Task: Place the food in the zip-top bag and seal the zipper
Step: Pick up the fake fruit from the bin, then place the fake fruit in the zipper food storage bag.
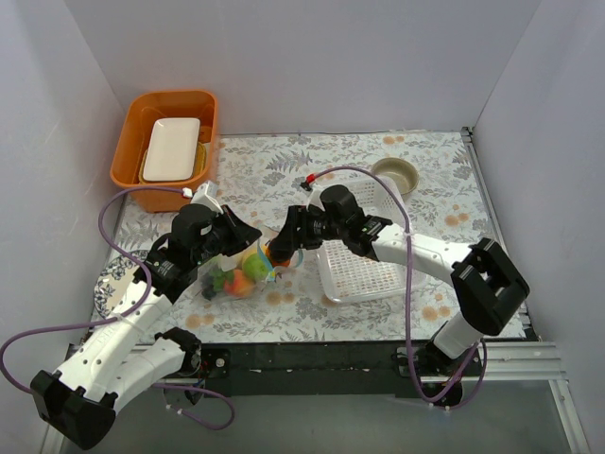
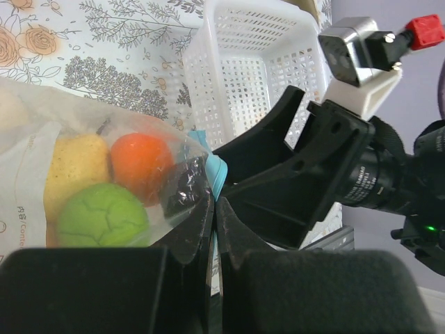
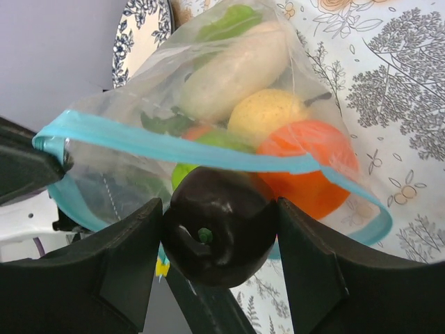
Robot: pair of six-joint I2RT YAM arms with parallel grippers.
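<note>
The clear zip-top bag (image 1: 236,277) lies on the floral cloth with its mouth open toward the basket. Its teal zipper (image 3: 188,149) gapes wide. Inside I see a white oblong (image 3: 236,69), a yellow lemon (image 3: 268,115), an orange (image 3: 309,167) and green pieces (image 2: 103,214). My left gripper (image 2: 215,205) is shut on the bag's edge at the zipper (image 2: 217,170). My right gripper (image 3: 221,209) is shut on the dark plum (image 3: 221,233), right at the bag's mouth. In the top view the two grippers (image 1: 248,241) (image 1: 284,248) meet over the bag.
The white perforated basket (image 1: 364,255) stands right of the bag, under the right arm. An orange bin (image 1: 132,142) with a white tray (image 1: 172,148) is at the back left. A small bowl (image 1: 395,173) is at the back right. A patterned plate (image 1: 112,279) lies left.
</note>
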